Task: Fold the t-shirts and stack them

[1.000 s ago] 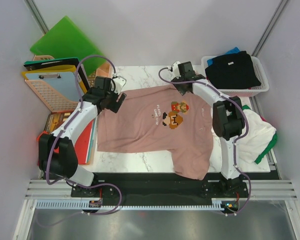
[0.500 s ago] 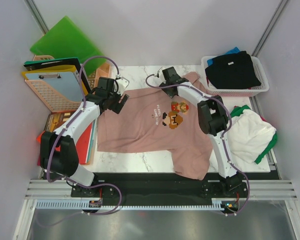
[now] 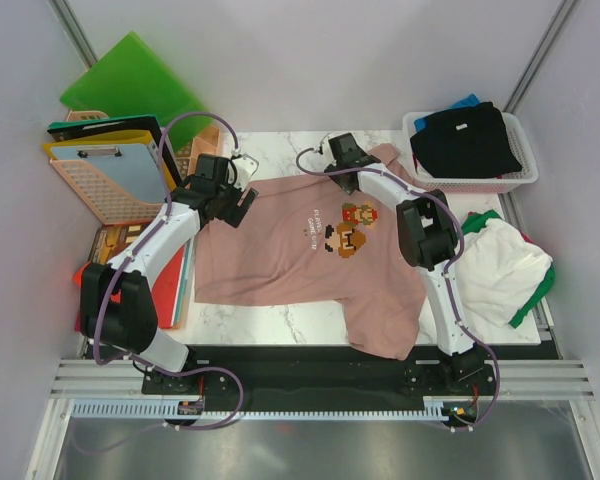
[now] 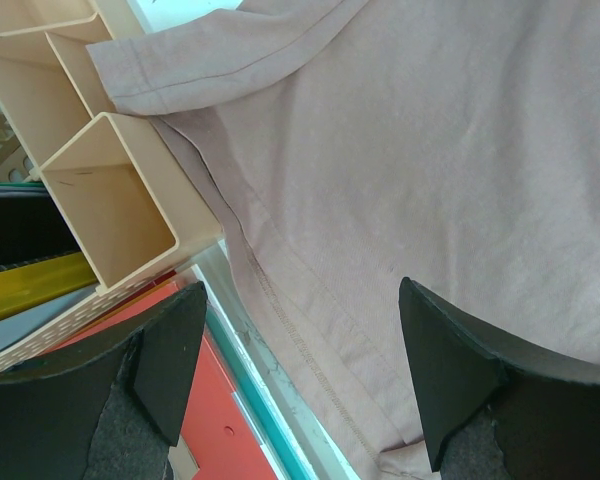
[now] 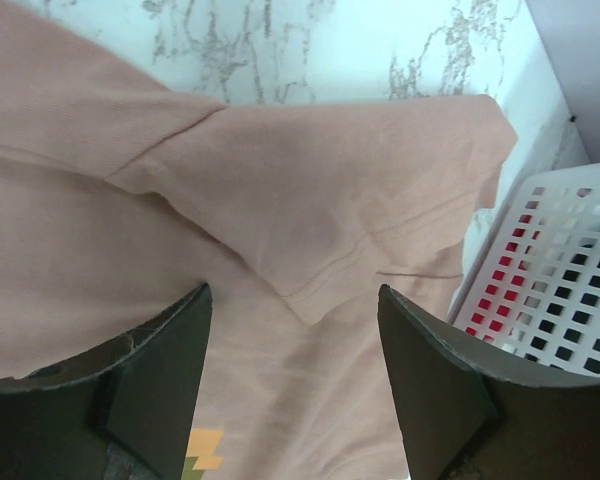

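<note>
Drooping over the near edge of the white marble table point(image 3: 270, 318), one sleeve of the dusty pink t-shirt point(image 3: 280, 255) hangs partly out of sight; the rest lies flat, print up. A soft white and green t-shirt heap point(image 3: 505, 270) sits at the right edge. Farther back, the left gripper point(image 4: 300, 340) and right gripper point(image 5: 295, 345) hover over a hem corner and the far sleeve, fingers spread wide, empty. In the far white lattice basket point(image 3: 523, 176), a black t-shirt point(image 3: 465, 140) mostly hides a blue one point(image 3: 467, 101), with pale walls point(image 3: 310, 60) behind.

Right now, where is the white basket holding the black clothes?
Top view: the white basket sits at the far right corner of the table, right of the pink t-shirt, beyond the white clothes pile.
</note>
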Controlling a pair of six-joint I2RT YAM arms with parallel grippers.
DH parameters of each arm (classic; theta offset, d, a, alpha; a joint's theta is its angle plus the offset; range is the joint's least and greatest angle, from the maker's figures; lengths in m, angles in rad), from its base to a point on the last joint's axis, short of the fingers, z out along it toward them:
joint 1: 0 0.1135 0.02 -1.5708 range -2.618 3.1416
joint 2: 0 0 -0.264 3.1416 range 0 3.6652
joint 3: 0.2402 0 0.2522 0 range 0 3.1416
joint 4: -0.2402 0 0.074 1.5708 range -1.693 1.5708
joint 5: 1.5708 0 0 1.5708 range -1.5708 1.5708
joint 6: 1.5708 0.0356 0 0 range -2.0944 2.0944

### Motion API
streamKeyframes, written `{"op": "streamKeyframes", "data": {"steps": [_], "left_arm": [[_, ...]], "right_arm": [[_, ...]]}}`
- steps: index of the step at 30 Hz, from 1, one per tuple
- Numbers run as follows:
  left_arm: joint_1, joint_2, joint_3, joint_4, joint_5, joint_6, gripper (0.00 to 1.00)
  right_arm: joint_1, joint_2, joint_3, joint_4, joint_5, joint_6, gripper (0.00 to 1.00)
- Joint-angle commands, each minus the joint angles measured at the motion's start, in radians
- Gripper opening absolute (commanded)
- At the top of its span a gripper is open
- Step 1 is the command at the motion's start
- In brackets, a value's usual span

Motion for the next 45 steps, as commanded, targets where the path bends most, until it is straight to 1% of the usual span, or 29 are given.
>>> {"op": "streamKeyframes", "data": {"steps": [1, 9, 11, 12, 13, 14, 15, 21, 26, 29, 30, 33, 38, 42, 45], "left_arm": [[-0.004, -0.001, 0.006, 0.033, -0.009, 0.030, 0.84], [-0.004, 0.006, 0.011, 0.036, -0.012, 0.033, 0.84], [-0.004, 0.005, 0.011, 0.035, -0.012, 0.034, 0.84], [-0.004, 0.006, 0.012, 0.035, -0.013, 0.034, 0.84], [-0.004, 0.008, 0.011, 0.035, -0.015, 0.034, 0.84], [-0.004, 0.008, 0.011, 0.035, -0.015, 0.036, 0.84], [-0.002, 0.008, 0.011, 0.035, -0.015, 0.034, 0.84], [-0.004, 0.019, 0.006, 0.038, -0.012, 0.036, 0.84], [-0.006, 0.028, 0.011, 0.035, -0.006, 0.031, 0.84], [-0.006, 0.026, 0.006, 0.036, -0.004, 0.030, 0.84], [-0.004, 0.029, 0.005, 0.036, -0.006, 0.031, 0.84], [-0.006, 0.029, 0.000, 0.039, -0.004, 0.028, 0.84], [-0.006, 0.029, 0.000, 0.038, -0.006, 0.028, 0.84], [-0.006, 0.028, -0.009, 0.038, -0.007, 0.030, 0.84], [-0.005, 0.026, -0.014, 0.039, -0.007, 0.031, 0.84]], "right_arm": [[-0.010, 0.016, 0.026, 0.043, 0.054, -0.022, 0.74], [-0.012, 0.069, 0.089, 0.046, 0.066, -0.035, 0.73], [-0.013, 0.079, 0.088, 0.049, 0.068, -0.035, 0.71], [-0.012, 0.082, 0.083, 0.052, 0.068, -0.037, 0.58], [-0.012, 0.086, 0.077, 0.058, 0.068, -0.038, 0.48], [-0.012, 0.086, 0.069, 0.063, 0.067, -0.038, 0.35], [-0.012, 0.086, 0.056, 0.069, 0.070, -0.034, 0.01], [-0.012, 0.032, -0.023, 0.110, 0.070, -0.034, 0.00], [-0.012, -0.017, -0.052, 0.147, 0.091, -0.035, 0.00], [-0.009, -0.060, -0.101, 0.202, 0.114, -0.037, 0.00], [-0.004, -0.080, -0.119, 0.262, 0.126, -0.066, 0.00], [0.017, -0.095, -0.165, 0.333, 0.162, -0.104, 0.00], [0.039, -0.077, -0.133, 0.347, 0.169, -0.097, 0.00], [0.066, -0.034, -0.100, 0.402, 0.195, -0.130, 0.00], [0.080, 0.030, -0.006, 0.408, 0.220, -0.158, 0.00]]}}
